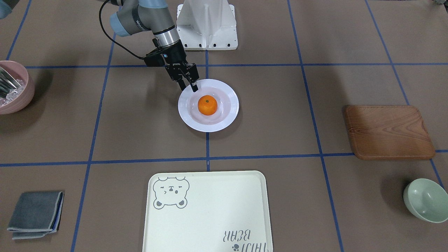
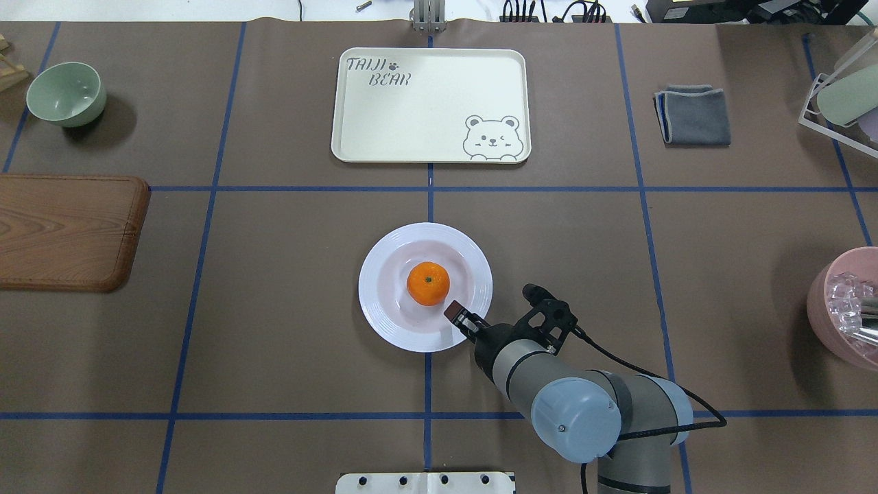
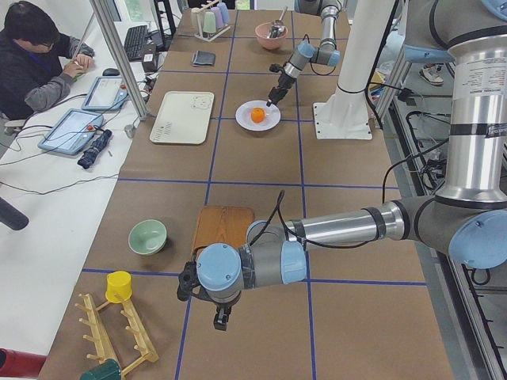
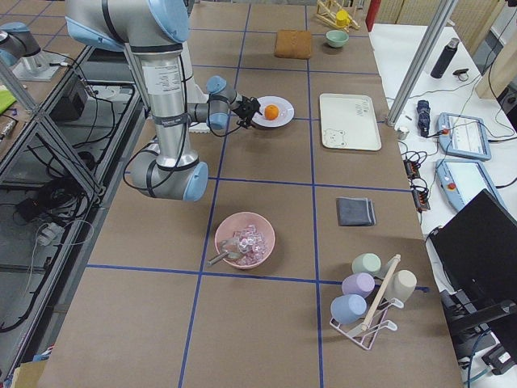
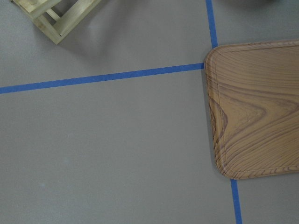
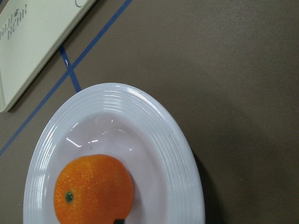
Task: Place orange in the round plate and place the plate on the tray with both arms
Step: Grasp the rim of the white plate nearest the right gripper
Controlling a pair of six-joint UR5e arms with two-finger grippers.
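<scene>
Orange [image 1: 207, 105]: you'll find it in the sunken centre of the round plate, stem dot up, just beyond the right pincer's tips and apart from them.
Round plate [image 1: 229, 117]: it lies flat on the surface [image 1: 140, 122], and the part of its rim nearest the robot is under the right pincer. It is not yet on the tray.
Right pincer [image 1: 188, 85]: you can see its fingers standing apart with a clear gap. One fingertip [image 2: 454, 313] is over the ribbed rim, inside the plate's edge, and the other is outside that edge.
Tray [image 1: 210, 210]: look past the plate from the right pincer, away from the robot's base. It is well apart from the plate, with a blue tape line between them.
Left pincer [image 3: 222, 320]: you see it only in the left side view, pointing down above bare surface. You cannot tell whether its fingers are apart or together.
Wooden board [image 5: 257, 112]: it lies near the left pincer, and one short end with both rounded corners fills the right of the left wrist view.
Green bowl [image 1: 425, 199]: it sits farther out from the robot than the left pincer, near the board.
Pink bowl [image 1: 14, 87]: it stands well apart from the right pincer, off to the robot's right.
Grey cloth [image 1: 35, 214]: it lies folded, well apart from the right pincer, on the same side as the pink bowl but farther from the robot.
</scene>
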